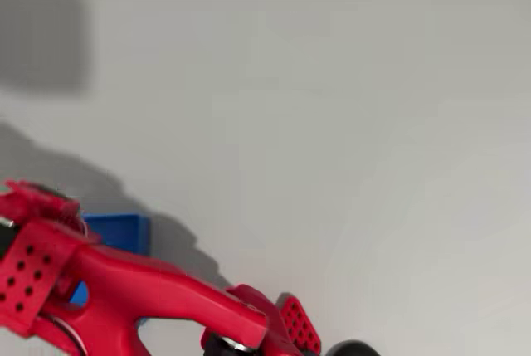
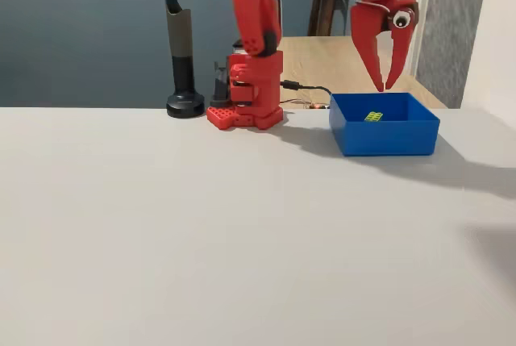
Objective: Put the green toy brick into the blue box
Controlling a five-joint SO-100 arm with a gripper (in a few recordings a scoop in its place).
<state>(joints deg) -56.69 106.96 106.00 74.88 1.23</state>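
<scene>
By my reading the job is as good as done. In the fixed view the green toy brick (image 2: 373,117) lies inside the blue box (image 2: 385,139), on its floor toward the back wall, studs up and free of me. My gripper (image 2: 384,88) hangs straight above the box, tips pointing down over the brick and clear of the box's rim; my jaws are parted only a sliver at the tips and hold nothing. What is left, as I judge it, is only to lift away from the box and settle my arm; nothing inside the box looks in need of correcting.

From overhead, my red arm (image 1: 158,294) stretches across the lower left of the picture and covers most of the box (image 1: 120,231), of which one blue corner shows beyond my upper link; from there I cannot see the brick.

The desk (image 2: 201,233) is a plain pale grey surface, smooth and matte, with soft shadows falling on it around the box. My red base (image 2: 248,100) is mounted just beside the box, at the desk's far edge, with a cable running from it toward the box. Further along that edge from the box, past my base, stands a black stand (image 2: 182,56). Behind the box, the room shows a dull blue-grey wall, a wooden table (image 2: 339,56) and a dark chair (image 2: 326,7).
</scene>
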